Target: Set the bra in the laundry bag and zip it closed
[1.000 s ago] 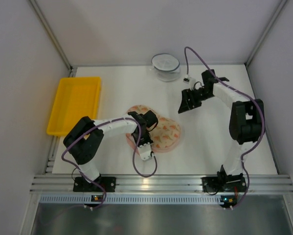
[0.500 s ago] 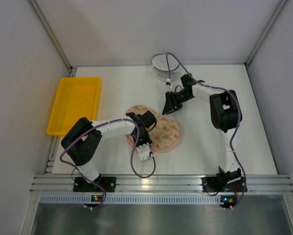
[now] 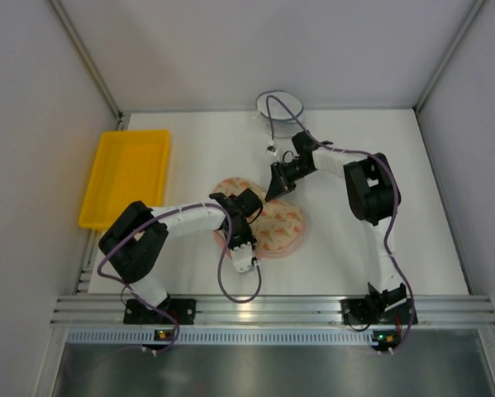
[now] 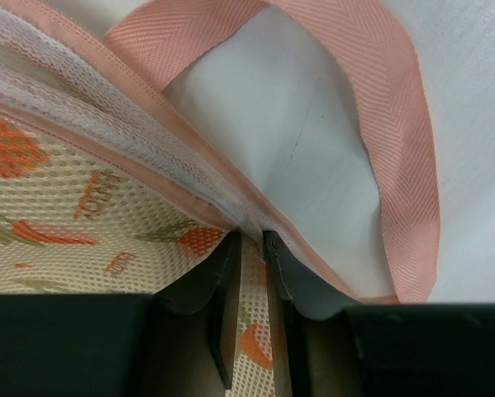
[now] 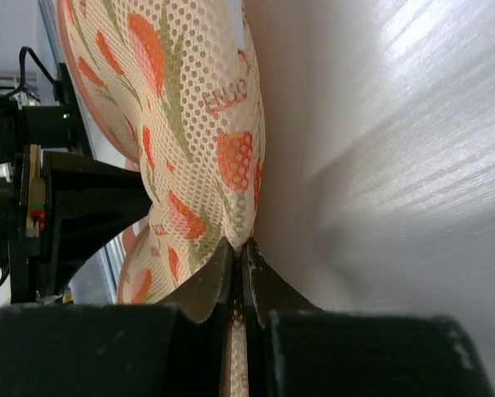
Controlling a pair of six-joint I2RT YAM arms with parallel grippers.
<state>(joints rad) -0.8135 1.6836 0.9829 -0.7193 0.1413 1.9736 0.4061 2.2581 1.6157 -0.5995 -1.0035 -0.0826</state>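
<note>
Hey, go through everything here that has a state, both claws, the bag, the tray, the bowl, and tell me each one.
left claw, slightly open on the laundry bag at its pink-edged rim
right claw, shut on the laundry bag's far edge
laundry bag, lying flat, zip state unclear
yellow tray, upright, nothing seen inside
clear bowl, upright at the back

A white desk (image 3: 189,141) carries everything. A rigid yellow plastic tray (image 3: 127,175) lies along its left edge, its long sides running with that edge, nearer the far-left corner than the near one. A clear round bowl (image 3: 280,112) stands upright at about the middle of the far edge, well apart from the tray. A silver slotted metal rail (image 3: 264,310) runs along the near edge. Plain pale walls (image 3: 230,50) close in the left, far and right edges.
</note>
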